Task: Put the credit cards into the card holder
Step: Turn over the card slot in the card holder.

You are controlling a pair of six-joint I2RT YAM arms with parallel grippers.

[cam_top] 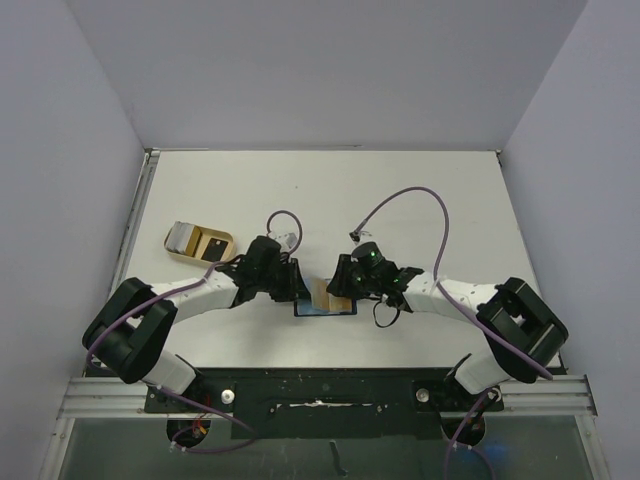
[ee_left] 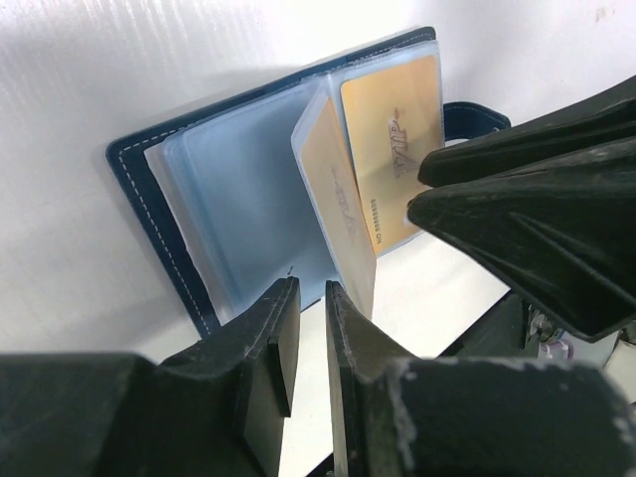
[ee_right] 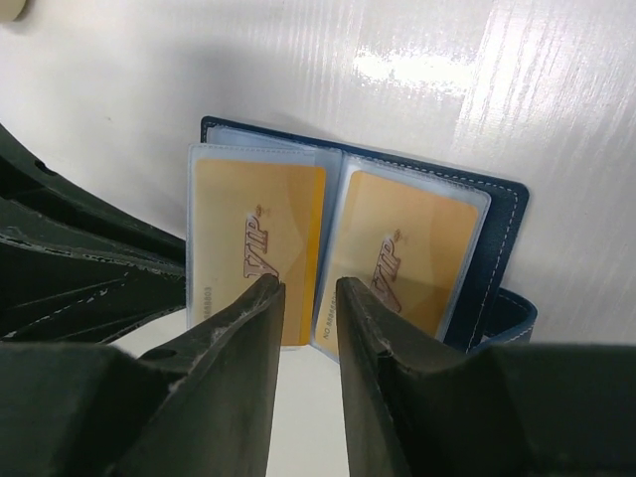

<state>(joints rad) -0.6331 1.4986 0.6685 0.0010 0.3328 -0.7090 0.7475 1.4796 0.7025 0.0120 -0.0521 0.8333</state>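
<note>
The card holder [ee_right: 507, 214] is lying open on the table [cam_top: 330, 190] at the lower centre of the overhead view, squeezed in between the two arms. Two gold credit cards [ee_right: 258, 243] are already sitting inside its clear sleeves [ee_left: 238, 209], one on each side of the fold, while a black card [cam_top: 213, 245] is waiting in the beige tray [cam_top: 229, 243] toward the upper left. The right gripper [ee_right: 310, 318] is hovering over the fold at the near edge of the sleeves, its jaws standing a narrow gap apart with nothing visibly pinched. The left gripper [ee_left: 311, 333] is sitting at the holder's other side, at the bottom of its own view, jaws almost together; whether a sleeve edge is caught between them I cannot tell. One sleeve page is standing up off the others, which suggests the plastic is thin, floppy and springy, likely wanting to flop or curl shut unless pinned. The holder itself is probably light enough to skid on the smooth tabletop, so it is worth bracing by the stitched cover edge, not the sleeves. The black card is probably stiff, slick and lying flat, so it is best taken by a short edge, leaving the far end free to feed into a slot.
</note>
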